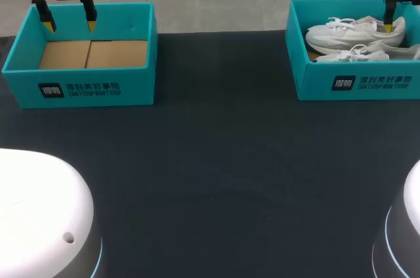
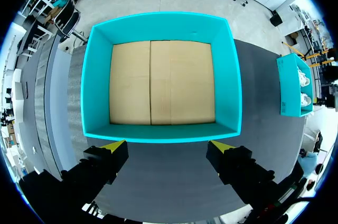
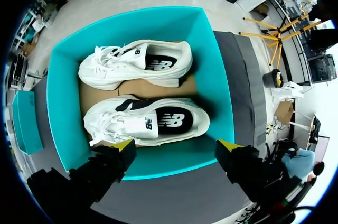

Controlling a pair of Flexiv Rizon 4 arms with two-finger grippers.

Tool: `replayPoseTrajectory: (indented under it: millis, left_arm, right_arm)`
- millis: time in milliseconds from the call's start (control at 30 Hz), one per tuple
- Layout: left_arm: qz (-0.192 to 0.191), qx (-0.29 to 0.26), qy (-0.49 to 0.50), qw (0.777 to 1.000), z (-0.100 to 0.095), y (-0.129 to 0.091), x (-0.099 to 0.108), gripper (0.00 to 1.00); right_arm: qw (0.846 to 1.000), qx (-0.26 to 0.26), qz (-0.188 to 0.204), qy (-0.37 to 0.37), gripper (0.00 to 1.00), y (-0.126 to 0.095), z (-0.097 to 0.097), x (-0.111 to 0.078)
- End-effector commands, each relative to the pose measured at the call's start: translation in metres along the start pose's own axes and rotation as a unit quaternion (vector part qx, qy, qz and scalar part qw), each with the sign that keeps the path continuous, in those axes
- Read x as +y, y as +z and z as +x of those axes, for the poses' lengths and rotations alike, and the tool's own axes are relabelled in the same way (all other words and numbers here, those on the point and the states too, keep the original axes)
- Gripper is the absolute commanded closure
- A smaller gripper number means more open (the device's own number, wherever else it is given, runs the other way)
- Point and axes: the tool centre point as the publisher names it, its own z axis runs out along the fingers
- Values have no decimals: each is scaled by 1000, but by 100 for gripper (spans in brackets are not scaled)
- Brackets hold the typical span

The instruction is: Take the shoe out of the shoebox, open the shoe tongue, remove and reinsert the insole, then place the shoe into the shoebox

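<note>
Now the left gripper (image 2: 168,146) hangs spread over one box (image 2: 158,23); the right gripper (image 3: 176,149), spread too, over the shoes (image 3: 145,118).

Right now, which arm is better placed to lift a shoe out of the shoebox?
The right. The right gripper hangs open above the shoebox holding both white shoes, one just ahead of it. The left gripper hangs over the empty box across the table.

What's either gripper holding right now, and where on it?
Nothing held: left gripper open above the empty shoebox; right gripper open above the shoebox with both shoes.
</note>
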Motion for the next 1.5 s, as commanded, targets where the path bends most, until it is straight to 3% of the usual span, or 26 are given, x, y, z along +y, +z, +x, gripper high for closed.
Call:
replayPoseTrajectory:
  millis: [33,467,1167,1200,1267,1300,1500]
  left_arm:
    - [0,0,0,1000,0,0,0,0]
    - [0,0,0,1000,0,0,0,0]
    - [0,0,0,1000,0,0,0,0]
    - [0,0,0,1000,0,0,0,0]
    - [0,0,0,1000,0,0,0,0]
    - [0,0,0,1000,0,0,0,0]
    - [0,0,0,1000,0,0,0,0]
  right_arm:
    - [1000,6,-1,2,0,9,-8,2]
    - [1000,10,-12,5,0,36,-25,3]
    - [1000,2,-23,-3,0,73,-28,10]
    - [1000,1,-23,-3,2,75,-28,11]
    - [1000,-1,-22,-3,25,76,-29,12]
    - [1000,-2,-21,-3,30,77,-29,12]
    - [1000,-4,-19,-3,39,82,-31,15]
